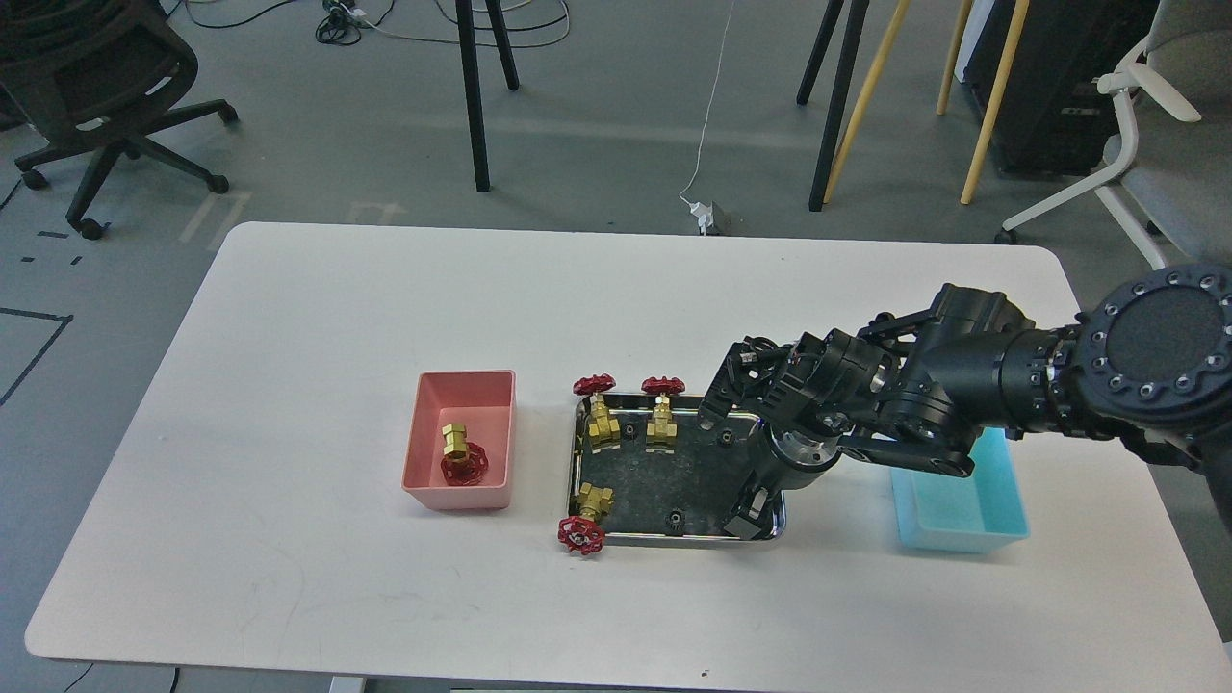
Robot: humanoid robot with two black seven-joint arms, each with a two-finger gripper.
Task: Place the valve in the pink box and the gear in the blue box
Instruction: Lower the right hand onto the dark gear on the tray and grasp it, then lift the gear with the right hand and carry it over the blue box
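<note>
One valve (462, 455) lies in the pink box (454, 498) left of centre. Three more valves stand in the steel tray (664, 474): two at its far edge (599, 412) (662, 412) and one at its near left corner (585, 521). Tiny black gears (677, 520) (727, 440) (629, 430) lie on the tray floor. My right gripper (747, 515) points down into the tray's near right corner. Its fingers are dark and I cannot tell them apart. The blue box (958, 536) sits right of the tray, partly hidden by my right arm. My left arm is out of view.
The white table (289, 385) carries only the two boxes and the tray. Beyond its far edge are an office chair (96, 106), stand legs and a cable on the floor.
</note>
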